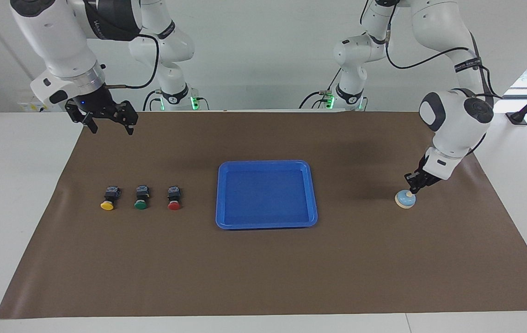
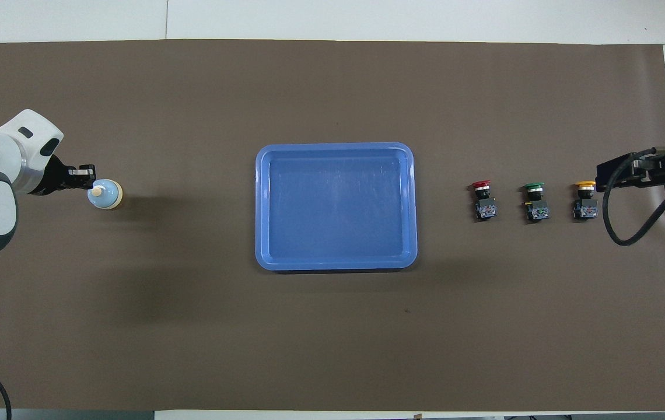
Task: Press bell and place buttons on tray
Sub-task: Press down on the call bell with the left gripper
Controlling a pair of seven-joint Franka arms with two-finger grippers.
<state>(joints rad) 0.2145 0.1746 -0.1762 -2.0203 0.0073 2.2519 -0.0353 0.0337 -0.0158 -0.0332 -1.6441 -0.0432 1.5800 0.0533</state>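
Two arms are mine at this table, and only one is at work. My left gripper (image 1: 413, 190) is down at the bell (image 1: 405, 200), fingertips pressed together, their tip right at the pale cream knob on top of the light-blue dome; whether they are actually bearing on the knob or only just over it I cannot tell. The bell sits on the brown mat (image 1: 263, 259) toward my left arm's end of the table, well apart from everything else. My right arm waits, its gripper (image 1: 106, 124) hanging with its fingers spread wide and nothing between them, over the mat near the middle of my right arm's end. Beside it, toward the tray, the three buttons lie in a row on the mat, each on its side with its black body toward me and its round cap pointing away: the yellow button (image 1: 108, 199) outermost, the green button (image 1: 141, 197) in the middle, and the red button (image 1: 174, 198) closest to the tray, with small gaps between them. The tray (image 1: 266, 225), bright blue with a raised rim and rounded corners, lies flat in the middle of the mat between the buttons and the bell, with nothing in it. None of the buttons touches the tray, and none is held by me.
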